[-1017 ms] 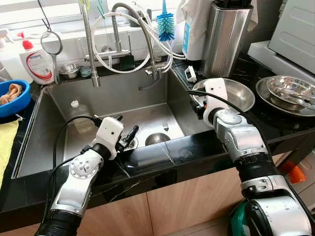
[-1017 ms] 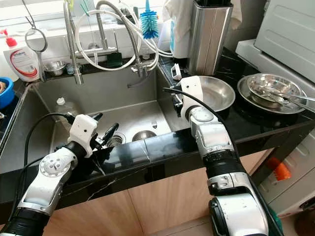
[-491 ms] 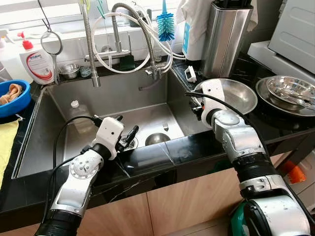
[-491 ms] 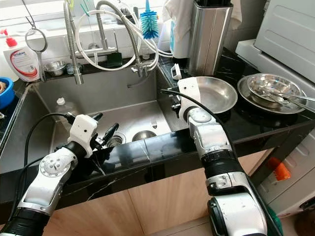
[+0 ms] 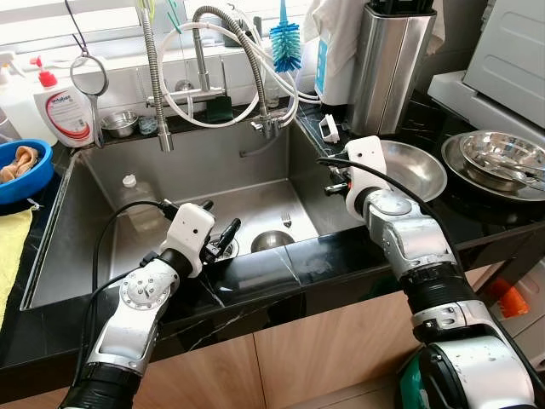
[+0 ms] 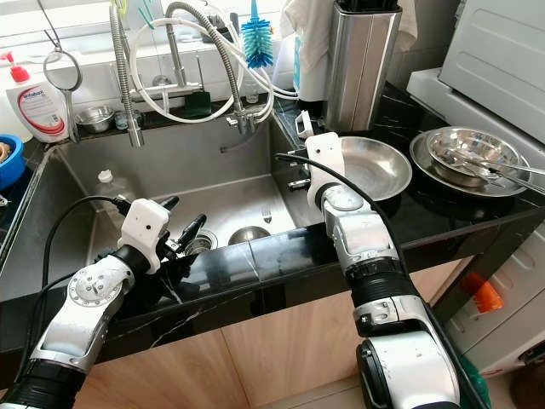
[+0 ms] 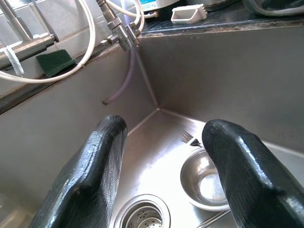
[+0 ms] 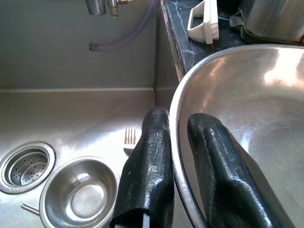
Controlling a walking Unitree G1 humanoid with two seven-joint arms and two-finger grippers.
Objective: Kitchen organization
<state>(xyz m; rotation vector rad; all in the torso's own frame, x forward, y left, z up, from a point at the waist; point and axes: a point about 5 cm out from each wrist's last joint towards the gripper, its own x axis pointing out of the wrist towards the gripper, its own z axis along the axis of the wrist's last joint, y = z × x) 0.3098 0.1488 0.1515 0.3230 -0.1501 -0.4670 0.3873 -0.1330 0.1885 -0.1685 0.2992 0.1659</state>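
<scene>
Steel bowl (image 8: 247, 109): rim clamped by right gripper (image 8: 178, 156) at the sink (image 5: 94, 221) edge, opening facing up. Left gripper (image 7: 161, 171): fingers held apart.

Fork (image 8: 129, 140) handle hidden behind right end effector (image 8: 180, 209) — steel bowl (image 8: 247, 123) cropped at edge

In the sink (image 5: 102, 226): small bowl (image 5: 271, 240) right of drain (image 7: 142, 214), fork (image 5: 287, 219) behind. On the right counter (image 5: 477, 223): large bowl (image 5: 415, 167), stacked plates (image 5: 498, 162) further right.
</scene>
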